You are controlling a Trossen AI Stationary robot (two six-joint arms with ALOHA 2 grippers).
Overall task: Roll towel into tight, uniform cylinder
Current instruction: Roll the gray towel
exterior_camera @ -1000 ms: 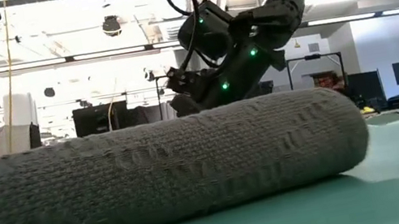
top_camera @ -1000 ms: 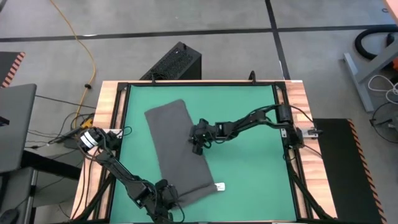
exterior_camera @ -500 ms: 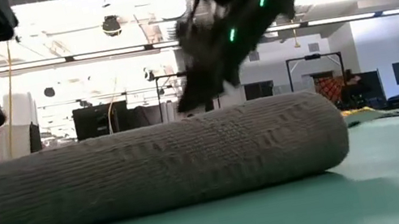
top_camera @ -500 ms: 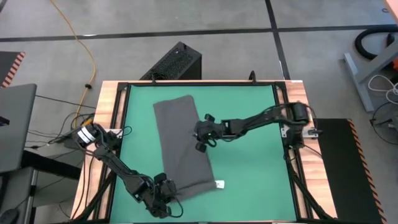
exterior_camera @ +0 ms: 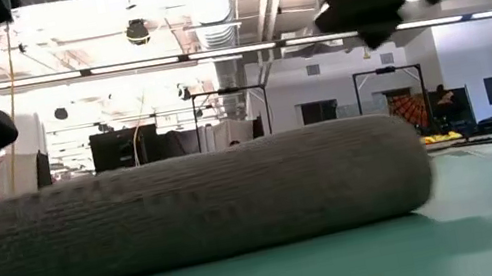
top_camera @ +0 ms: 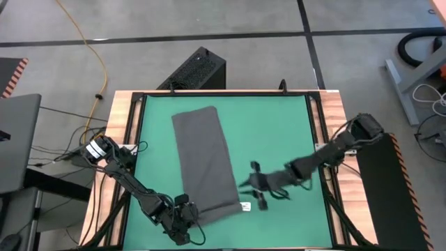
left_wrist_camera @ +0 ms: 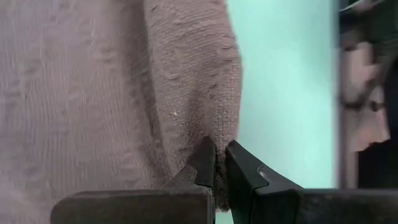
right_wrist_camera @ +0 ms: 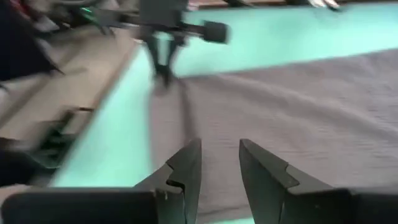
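The dark grey towel (top_camera: 205, 164) lies lengthwise on the green mat, from the far left of the middle down to the near edge. In the low view the towel (exterior_camera: 188, 209) shows as a thick, rounded bulk. Its white tag (top_camera: 245, 206) sticks out at the near right corner. My left gripper (top_camera: 189, 217) is at the near left corner, shut on the cloth. My right gripper (top_camera: 252, 187) hovers open just right of the towel's near part, touching nothing. In its wrist view the open right gripper (right_wrist_camera: 217, 155) looks across the cloth. My left gripper pinches the towel's near edge (left_wrist_camera: 219, 158) between its two fingers, close to the near left corner. The fingers come slanting down from the table's left. One layer or several, I cannot tell. The rest of the towel lies on the mat.
A black frame (top_camera: 317, 139) and wooden border run round the green mat. Bare mat (top_camera: 279, 139) spreads right of the towel. Cables and a black box (top_camera: 198, 70) lie on the floor beyond the far edge.
My right gripper has left the towel's right edge at mid-length, risen, and swung fast toward the table's near right. The towel's far end first shifted a little to the right, so it lies straighter. My left gripper has stayed shut at the near left corner.
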